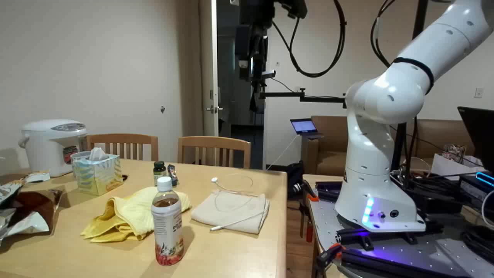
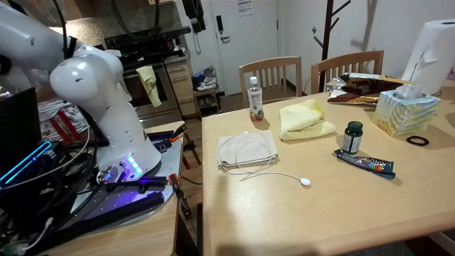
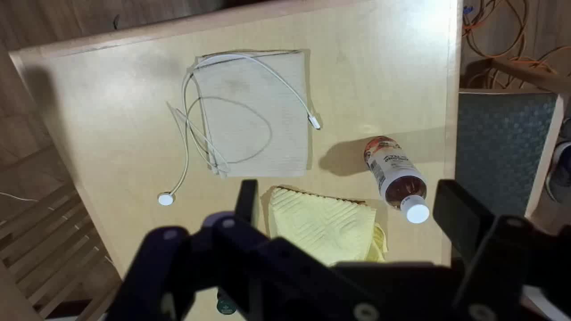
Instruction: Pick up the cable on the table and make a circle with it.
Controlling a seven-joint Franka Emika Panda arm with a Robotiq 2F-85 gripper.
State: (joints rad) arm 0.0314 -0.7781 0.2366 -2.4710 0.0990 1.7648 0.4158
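The gripper [image 3: 350, 209] hangs high above the wooden table [image 2: 320, 213], its two fingers [image 3: 245, 200] spread wide apart (wrist view). The white cable [image 3: 186, 111] lies in loose, crossing loops, partly upon a folded pale cloth [image 3: 285, 147] and partly on the table itself; its round end [image 3: 165, 199] rests beyond the cloth, and its slim plug [image 3: 315, 122] juts just past another edge. A yellow cloth [image 3: 321, 223] lies near the pale one, beside an upright bottle [image 3: 397, 178]. In an exterior view, a snack bar [image 2: 366, 164] lies just beside a green-capped jar [image 2: 352, 138].

In an exterior view, slatted chairs [image 1: 214, 142] stand before a pale wall [image 1: 96, 65] and open door [image 1: 206, 77].
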